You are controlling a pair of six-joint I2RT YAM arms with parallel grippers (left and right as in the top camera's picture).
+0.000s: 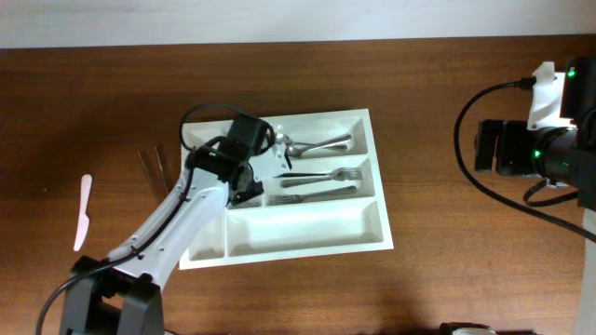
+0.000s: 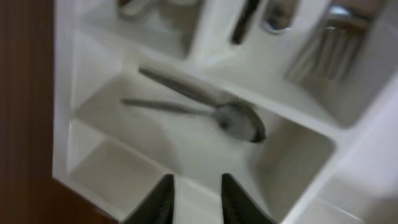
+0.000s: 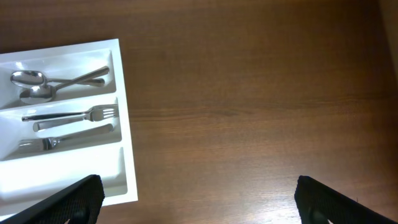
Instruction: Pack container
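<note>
A white cutlery tray (image 1: 372, 237) lies at the table's middle. Two spoons (image 1: 317, 145) lie in its far compartment, and forks (image 1: 321, 175) lie in the compartment in front of it. My left gripper (image 1: 250, 191) hovers over the tray's left end. In the left wrist view its fingers (image 2: 198, 198) are slightly apart and empty above a white divider, with the spoons (image 2: 236, 119) just ahead. My right gripper (image 1: 484, 147) is wide open and empty at the far right. The right wrist view shows the fingers (image 3: 199, 199) over bare wood and the tray (image 3: 121, 124) to the left.
A white plastic knife (image 1: 83, 212) lies on the wood at the far left. A thin dark utensil (image 1: 154, 167) lies just left of the tray. The tray's long front compartment (image 1: 307, 233) holds nothing. Black cables (image 1: 470, 177) loop beside the right arm.
</note>
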